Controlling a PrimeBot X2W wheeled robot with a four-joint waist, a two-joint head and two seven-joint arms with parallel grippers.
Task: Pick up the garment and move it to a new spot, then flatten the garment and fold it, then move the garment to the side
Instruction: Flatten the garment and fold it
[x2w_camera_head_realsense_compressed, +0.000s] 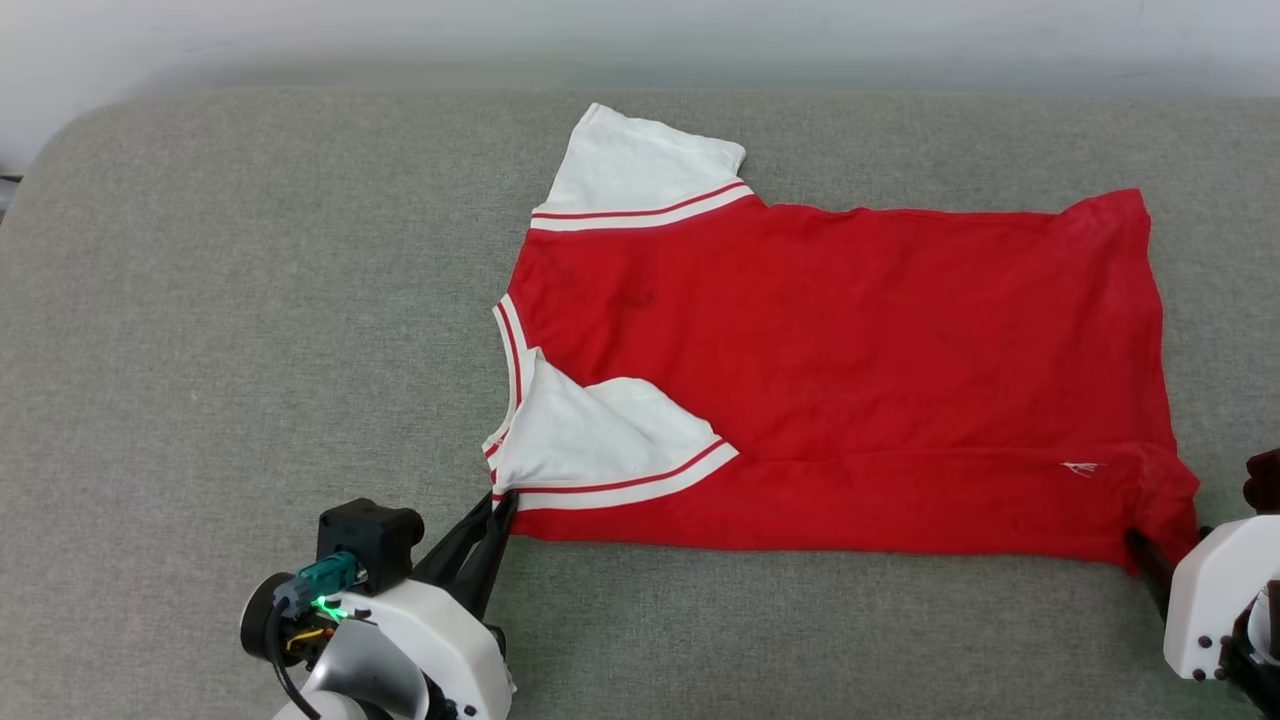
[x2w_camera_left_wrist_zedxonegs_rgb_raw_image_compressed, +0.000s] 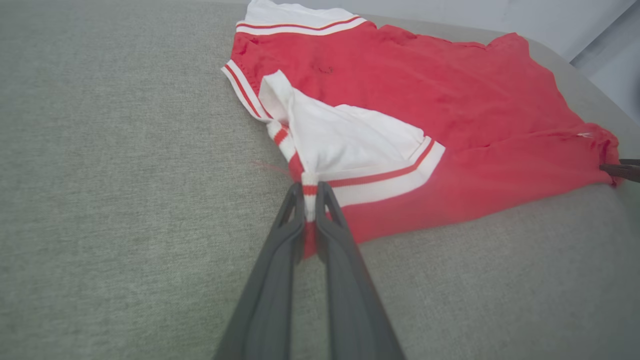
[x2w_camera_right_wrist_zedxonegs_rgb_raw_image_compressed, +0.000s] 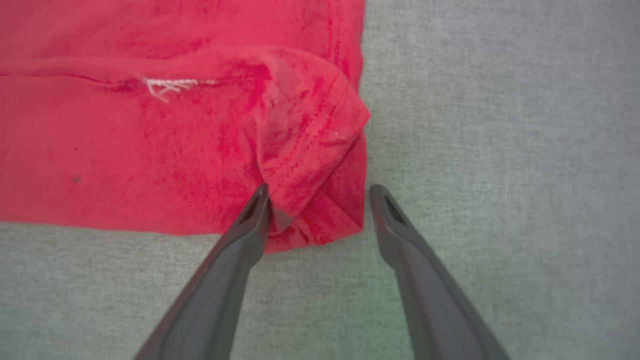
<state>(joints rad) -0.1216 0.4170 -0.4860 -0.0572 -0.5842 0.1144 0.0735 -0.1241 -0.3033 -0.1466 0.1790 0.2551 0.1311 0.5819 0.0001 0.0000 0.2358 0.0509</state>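
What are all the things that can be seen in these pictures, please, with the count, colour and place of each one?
garment: one, red with white sleeves and striped trim, spread out on the middle of the padded surface, near sleeve folded onto the body.
padded surface: one, grey, under the garment.
wall: one, pale, behind the padded surface.
left tool: one, dark fingers, shut on the garment's striped trim at its near left corner.
right tool: one, dark fingers, open around the garment's near right hem corner.
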